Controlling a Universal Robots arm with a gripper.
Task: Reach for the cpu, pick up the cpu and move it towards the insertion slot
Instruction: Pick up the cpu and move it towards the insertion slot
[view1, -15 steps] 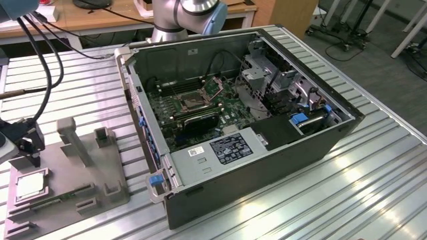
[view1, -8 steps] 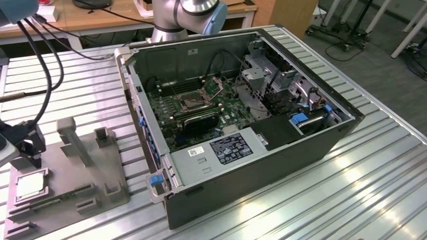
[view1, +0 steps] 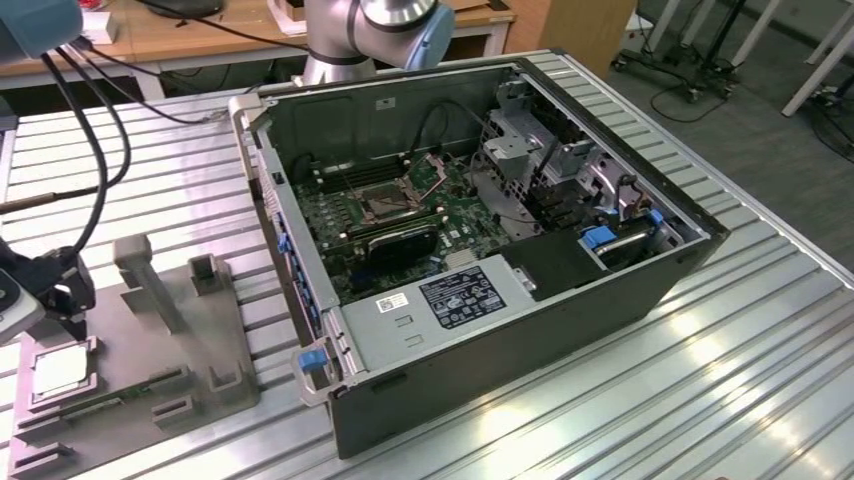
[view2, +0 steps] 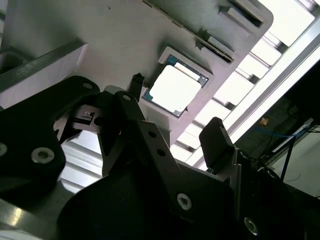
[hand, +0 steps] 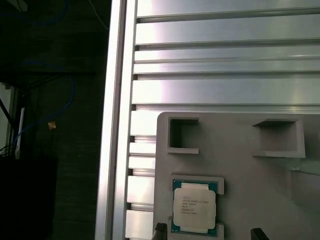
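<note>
Silver-topped cpu (hand: 194, 206), likely light, rigid and fragile, sits in grey fixture (hand: 240, 175); the gripper (view2: 175, 104), jaws spread, hangs above its edges, probably the safest hold.

Bright overhead light; glare streaks table slats (view1: 721, 400).

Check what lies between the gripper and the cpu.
Nothing; in the second wrist view the open gripper hangs over the cpu, only bare air between them.

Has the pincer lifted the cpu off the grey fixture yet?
No: in the first wrist view the cpu lies flat in the grey fixture's square recess, and the pincer is open, not closed on it.
</note>
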